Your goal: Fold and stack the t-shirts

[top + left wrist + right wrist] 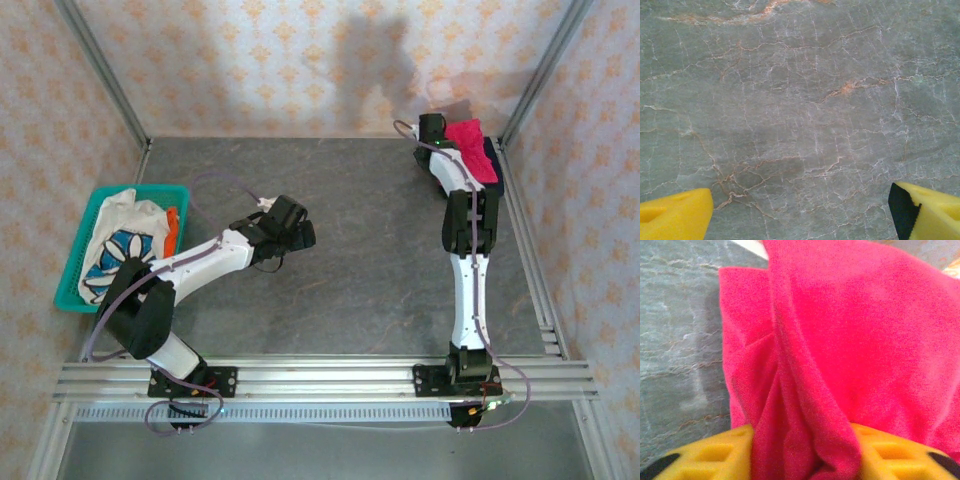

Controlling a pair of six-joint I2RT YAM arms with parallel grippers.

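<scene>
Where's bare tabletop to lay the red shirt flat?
Widest bare patch: centre table between left claw and right arm. Also the far strip along the back wall. Crowded: far-right corner (red t-shirt, navy t-shirt), left edge (teal basket).

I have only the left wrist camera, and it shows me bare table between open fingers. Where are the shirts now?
Observer: The red t-shirt is pinched in the right gripper, at the far right corner of the table.
Operator: Is another shirt near it?
Observer: Yes, an edge of a dark navy shirt shows beside the red one, on its right.
Operator: And the flower one?
Observer: The white flower-print t-shirt lies in the teal basket at the table's left edge, to the left of the left gripper.
</scene>
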